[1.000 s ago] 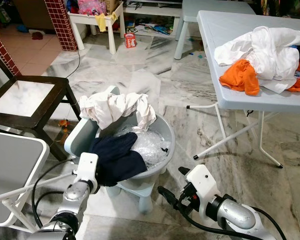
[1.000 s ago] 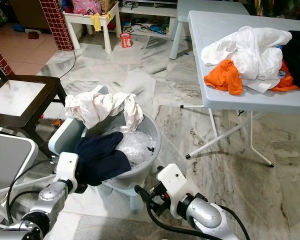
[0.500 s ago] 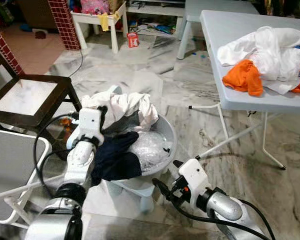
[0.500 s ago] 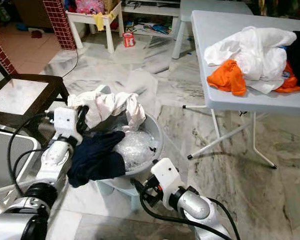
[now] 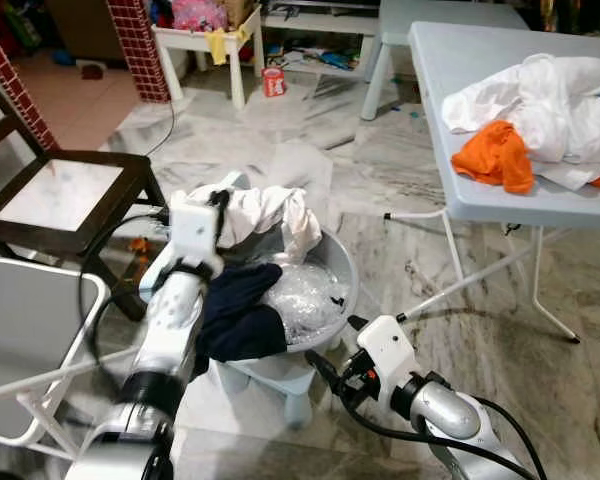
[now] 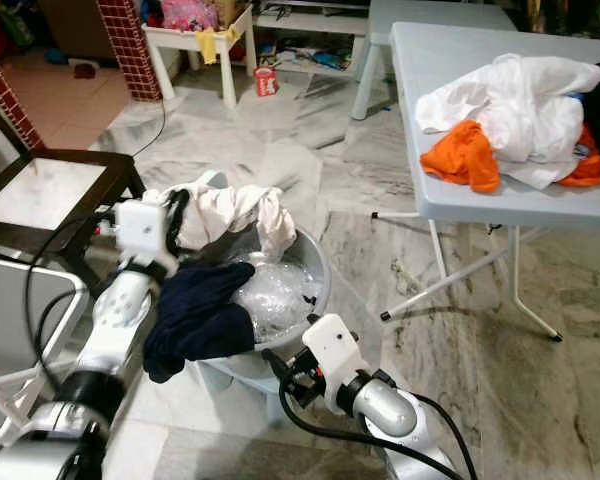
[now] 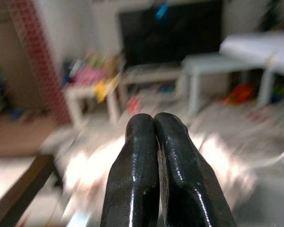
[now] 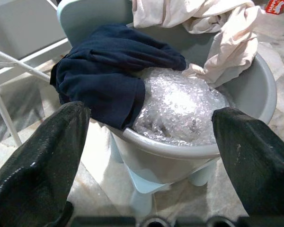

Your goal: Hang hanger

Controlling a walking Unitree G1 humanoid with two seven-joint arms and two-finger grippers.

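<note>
A grey basin (image 5: 342, 268) stands on a pale blue stool (image 5: 280, 378) on the marble floor. A white garment (image 5: 265, 208) hangs over its far rim and a navy garment (image 5: 235, 315) over its near left rim. Bubble wrap (image 5: 302, 295) lies inside. My left gripper (image 5: 219, 203) is raised at the basin's left rim, right by the white garment; its fingers (image 7: 154, 118) are pressed shut with nothing between them. My right gripper (image 5: 335, 348) is low at the basin's near right side, open wide (image 8: 149, 113) and facing the basin.
A grey folding table (image 5: 460, 120) at the right holds white clothes (image 5: 550, 95) and an orange garment (image 5: 495, 155); its thin legs (image 5: 450, 285) reach toward the basin. A dark wooden chair (image 5: 60, 195) and a white folding frame (image 5: 30, 310) stand at the left.
My left arm has risen from low beside the stool up to the white garment on the basin's rim. The right gripper has stayed near the basin's front. The camera shifted slightly.
</note>
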